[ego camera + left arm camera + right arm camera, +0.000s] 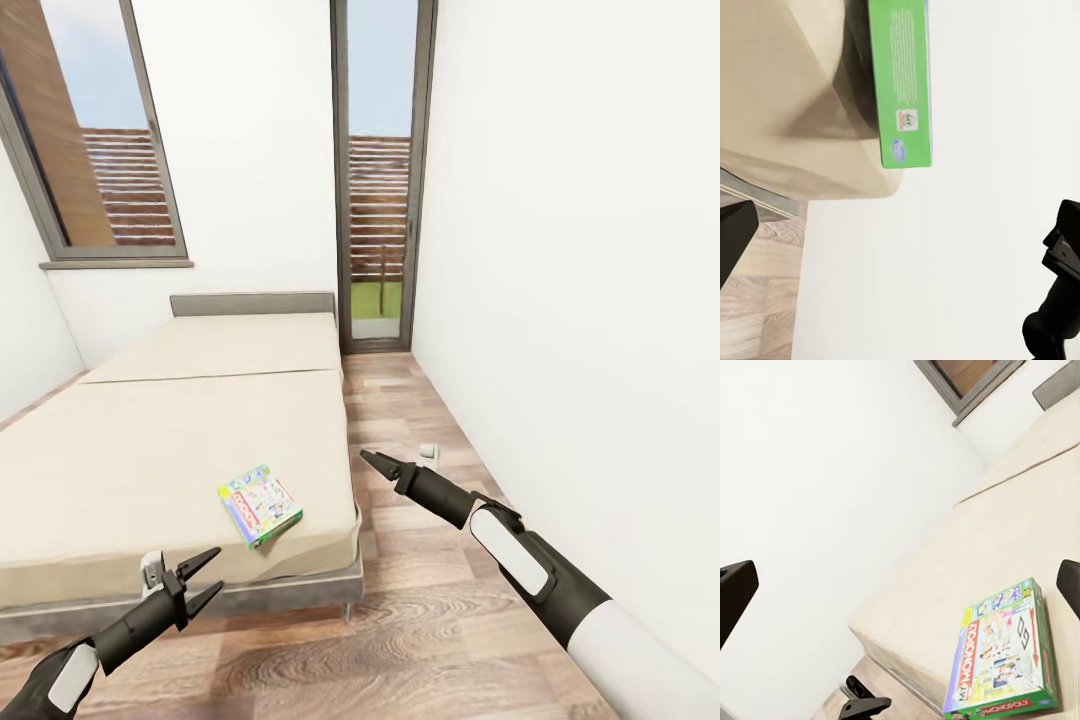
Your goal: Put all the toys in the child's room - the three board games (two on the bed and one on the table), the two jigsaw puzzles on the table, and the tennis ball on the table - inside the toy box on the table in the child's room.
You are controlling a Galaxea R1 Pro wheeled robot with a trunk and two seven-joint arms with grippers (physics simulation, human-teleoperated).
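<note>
Left gripper [200, 578], nearest the head camera, stands wide and empty before the bed [120, 470]. Right gripper [372, 460] over the floor: spread unclear in head view, wide in wrist view. Board game [260, 505] lies near the bed's corner; right wrist view reads its Monopoly lid [1009, 660], left wrist view its green side [904, 75].

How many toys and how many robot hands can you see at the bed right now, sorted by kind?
Board games: 1, the green Monopoly board game box lying flat on the beige bed near its corner.
Robot hands: 2, the black left hand open by the bed's foot, the black right hand over the wooden floor.
Total: 3
</note>
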